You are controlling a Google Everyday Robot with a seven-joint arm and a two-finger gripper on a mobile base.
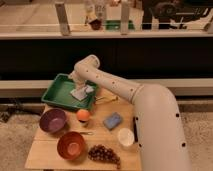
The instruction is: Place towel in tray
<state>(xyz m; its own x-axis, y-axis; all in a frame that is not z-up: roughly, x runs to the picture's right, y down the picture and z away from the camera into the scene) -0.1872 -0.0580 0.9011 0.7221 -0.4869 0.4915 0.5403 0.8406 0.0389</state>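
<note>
The green tray [56, 95] sits at the table's back left corner. The pale towel [84, 93] lies flat inside it, toward its right side. My arm reaches in from the lower right, bends at a joint above the tray and points down. My gripper [78, 84] hangs right over the towel's back edge, open, and the cloth rests on the tray floor rather than hanging from it.
In front of the tray stand a purple bowl [52, 120] and an orange bowl [71, 145], with an orange fruit [83, 115] between them and the tray. A blue pad [113, 120], a white cup [125, 136] and grapes [104, 153] lie beside my arm. A dark wall rises behind.
</note>
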